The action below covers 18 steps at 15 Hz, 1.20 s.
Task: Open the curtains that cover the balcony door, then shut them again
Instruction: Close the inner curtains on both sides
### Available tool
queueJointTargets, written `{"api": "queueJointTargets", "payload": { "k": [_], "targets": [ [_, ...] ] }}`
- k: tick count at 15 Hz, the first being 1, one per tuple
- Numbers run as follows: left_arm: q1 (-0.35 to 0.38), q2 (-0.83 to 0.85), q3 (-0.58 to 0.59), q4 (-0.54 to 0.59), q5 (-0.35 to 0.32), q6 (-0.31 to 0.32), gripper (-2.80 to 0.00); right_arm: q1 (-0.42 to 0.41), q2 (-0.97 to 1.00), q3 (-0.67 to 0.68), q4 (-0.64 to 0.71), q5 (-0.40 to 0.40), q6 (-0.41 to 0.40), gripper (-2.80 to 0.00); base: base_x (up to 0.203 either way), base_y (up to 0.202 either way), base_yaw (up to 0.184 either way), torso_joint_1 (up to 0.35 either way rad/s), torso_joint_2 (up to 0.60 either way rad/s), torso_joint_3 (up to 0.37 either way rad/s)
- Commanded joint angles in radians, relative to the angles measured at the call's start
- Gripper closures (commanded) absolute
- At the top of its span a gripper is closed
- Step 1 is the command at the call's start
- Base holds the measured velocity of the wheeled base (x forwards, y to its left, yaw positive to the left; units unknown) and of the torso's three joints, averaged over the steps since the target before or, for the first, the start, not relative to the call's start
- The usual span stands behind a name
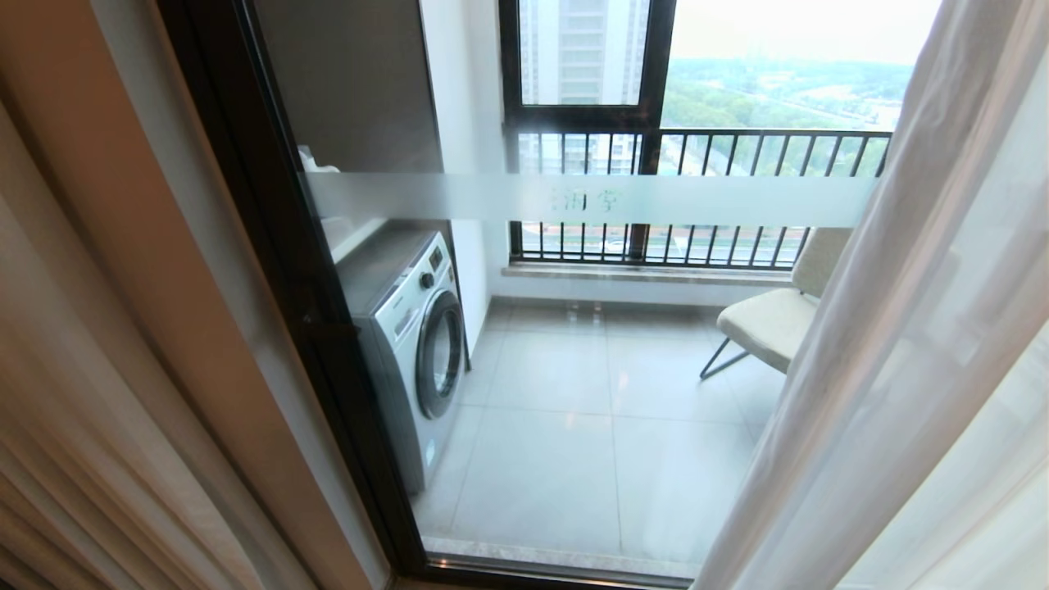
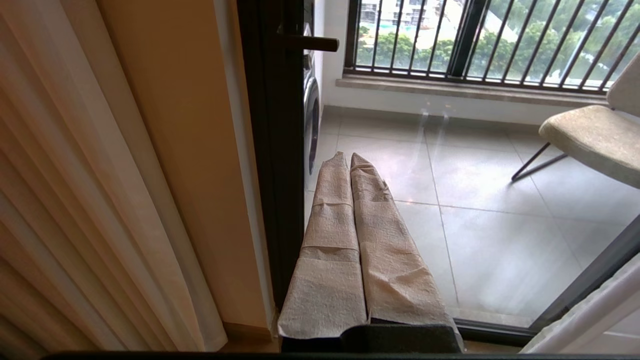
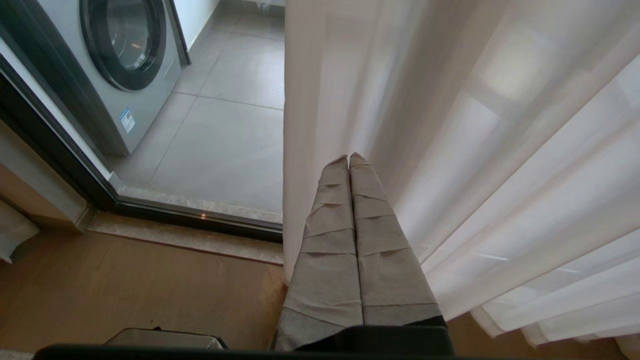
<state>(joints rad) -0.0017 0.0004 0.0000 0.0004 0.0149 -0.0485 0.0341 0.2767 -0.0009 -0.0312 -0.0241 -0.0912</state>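
The balcony door [image 1: 574, 201] shows as glass in a black frame with a frosted white stripe across it. The curtains stand parted: beige-grey drapes [image 1: 74, 393] bunched at the left, white sheers [image 1: 918, 328] hanging at the right and covering that side of the glass. Neither arm is in the head view. My left gripper [image 2: 348, 156] is shut and empty, pointing at the glass beside the black frame [image 2: 272, 150]. My right gripper [image 3: 348, 157] is shut and empty, its tips just in front of the sheers' [image 3: 450, 125] free edge; whether they touch the fabric is unclear.
Behind the glass stand a washing machine [image 1: 410, 336] at the left and a beige chair [image 1: 774, 315] at the right, before a barred railing [image 1: 697, 197]. A wooden floor [image 3: 135, 285] runs up to the door's threshold [image 3: 190, 212]. A beige wall strip [image 2: 185, 150] separates drapes and frame.
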Motion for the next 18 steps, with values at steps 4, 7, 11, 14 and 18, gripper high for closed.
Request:
{"api": "queueJointTargets", "payload": {
  "k": [4, 7, 11, 14, 18],
  "targets": [
    [0.0, 0.0, 0.0, 0.0, 0.0, -0.001, 0.0, -0.029, -0.272, 0.0, 0.035, 0.03, 0.053, 0.0, 0.0, 0.0, 0.0, 0.0, 0.0, 0.0],
    [0.0, 0.0, 0.0, 0.0, 0.0, -0.001, 0.0, -0.028, -0.275, 0.001, 0.033, 0.032, 0.064, 0.0, 0.0, 0.0, 0.0, 0.0, 0.0, 0.0],
    [0.0, 0.0, 0.0, 0.0, 0.0, -0.001, 0.0, -0.028, -0.275, 0.001, 0.033, 0.03, 0.064, 0.0, 0.0, 0.0, 0.0, 0.0, 0.0, 0.0],
    [0.0, 0.0, 0.0, 0.0, 0.0, -0.001, 0.0, -0.028, -0.275, 0.001, 0.033, 0.032, 0.064, 0.0, 0.0, 0.0, 0.0, 0.0, 0.0, 0.0],
    [0.0, 0.0, 0.0, 0.0, 0.0, -0.001, 0.0, -0.028, -0.275, 0.001, 0.033, 0.03, 0.064, 0.0, 0.0, 0.0, 0.0, 0.0, 0.0, 0.0]
  ]
}}
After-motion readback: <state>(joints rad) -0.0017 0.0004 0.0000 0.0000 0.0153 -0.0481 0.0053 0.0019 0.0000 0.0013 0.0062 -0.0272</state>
